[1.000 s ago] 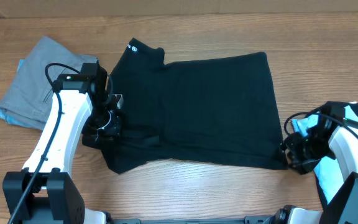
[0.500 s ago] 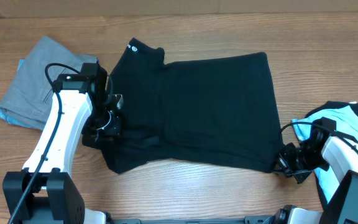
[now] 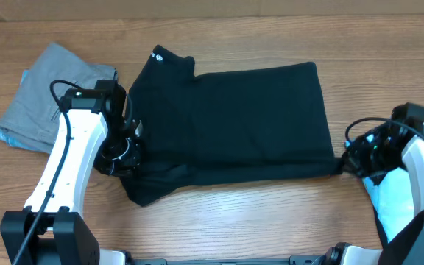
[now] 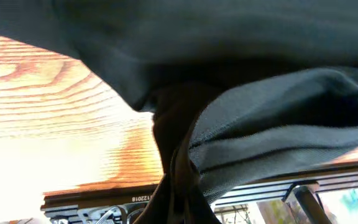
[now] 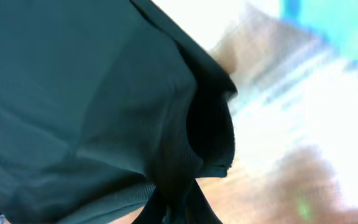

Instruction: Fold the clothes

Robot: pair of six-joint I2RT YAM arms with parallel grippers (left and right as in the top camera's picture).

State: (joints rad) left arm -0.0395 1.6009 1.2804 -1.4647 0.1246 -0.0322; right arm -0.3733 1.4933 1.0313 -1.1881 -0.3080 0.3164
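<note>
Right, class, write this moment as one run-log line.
task: fold clothes | left gripper: clamped on black T-shirt, sleeve side | right gripper: clamped on hem corner | gray garment: folded, lying flat

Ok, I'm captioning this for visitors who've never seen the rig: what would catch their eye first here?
The black T-shirt spread across the middle of the wooden table dominates. Both arms pinch it: the left hand at its sleeve end, the right hand at the near corner of the opposite end. A folded grey garment lies at the far left, and a light blue cloth shows under the right arm.
</note>
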